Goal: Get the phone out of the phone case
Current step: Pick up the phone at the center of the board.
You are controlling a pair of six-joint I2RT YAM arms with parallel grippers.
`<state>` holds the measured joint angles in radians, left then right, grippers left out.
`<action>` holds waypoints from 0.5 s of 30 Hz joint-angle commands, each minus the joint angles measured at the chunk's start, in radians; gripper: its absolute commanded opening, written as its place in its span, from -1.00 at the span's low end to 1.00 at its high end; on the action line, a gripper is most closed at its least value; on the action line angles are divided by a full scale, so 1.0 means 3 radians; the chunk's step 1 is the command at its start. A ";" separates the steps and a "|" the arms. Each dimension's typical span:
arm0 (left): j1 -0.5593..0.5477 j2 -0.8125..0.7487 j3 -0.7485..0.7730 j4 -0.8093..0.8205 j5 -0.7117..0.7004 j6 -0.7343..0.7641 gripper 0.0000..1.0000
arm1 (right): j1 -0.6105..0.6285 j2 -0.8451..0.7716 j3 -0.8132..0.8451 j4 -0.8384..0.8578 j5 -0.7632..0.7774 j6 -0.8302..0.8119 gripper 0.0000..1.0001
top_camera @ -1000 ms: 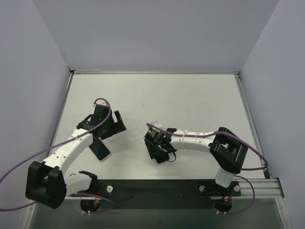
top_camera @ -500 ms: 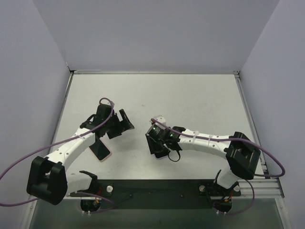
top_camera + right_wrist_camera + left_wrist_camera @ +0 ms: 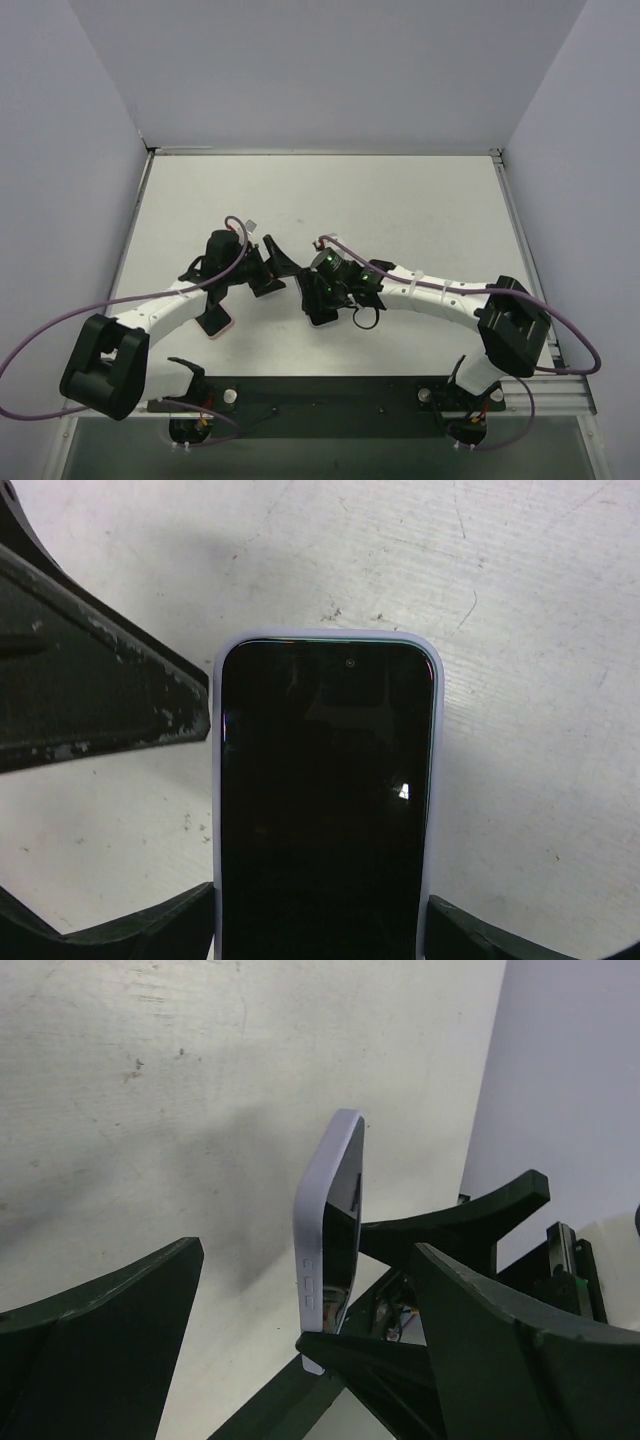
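Right claw (image 3: pixel 320 935) clamps the lower end of the phone (image 3: pixel 320 800), held upright in its case (image 3: pixel 318 1260) over mid-table (image 3: pixel 400 200). Left claw (image 3: pixel 278 268), fingers spread, has swung in from the left within the last second and now straddles the case. Peeling can likely begin.

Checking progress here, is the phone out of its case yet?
No, the right wrist view shows the dark phone seated inside the lavender case, whose rim frames the screen on every visible side.

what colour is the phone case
Pale lilac phone case, clearest in the left wrist view.
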<state>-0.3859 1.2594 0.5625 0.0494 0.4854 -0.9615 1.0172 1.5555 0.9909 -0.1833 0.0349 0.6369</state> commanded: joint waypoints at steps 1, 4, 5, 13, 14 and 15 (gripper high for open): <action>-0.0033 0.0133 -0.0070 0.0637 0.0381 -0.0169 0.91 | -0.0138 -0.0169 -0.0010 0.0294 -0.0305 0.0142 -1.00; -0.0048 0.0276 -0.0121 0.0934 0.0616 -0.0318 0.79 | -0.0149 -0.0179 0.0000 0.0335 -0.0316 0.0147 -0.99; -0.0064 0.0337 -0.0121 0.1016 0.0642 -0.0364 0.76 | -0.0149 -0.0184 0.0010 0.0355 -0.0316 0.0142 -0.99; -0.0156 0.0440 -0.0101 0.1129 0.0662 -0.0446 0.40 | -0.0159 -0.0077 0.0097 0.0381 -0.0433 0.0137 -0.95; -0.0161 0.0455 -0.0085 0.1134 0.0657 -0.0446 0.35 | -0.0159 -0.0067 0.0097 0.0386 -0.0459 0.0137 -0.95; -0.0166 0.0460 -0.0080 0.1139 0.0652 -0.0446 0.23 | -0.0159 -0.0067 0.0097 0.0396 -0.0464 0.0137 -0.95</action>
<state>-0.4255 1.3899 0.5198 0.3096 0.6575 -1.0866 0.9691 1.5551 0.9894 -0.1146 -0.0761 0.6632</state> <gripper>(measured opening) 0.689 0.697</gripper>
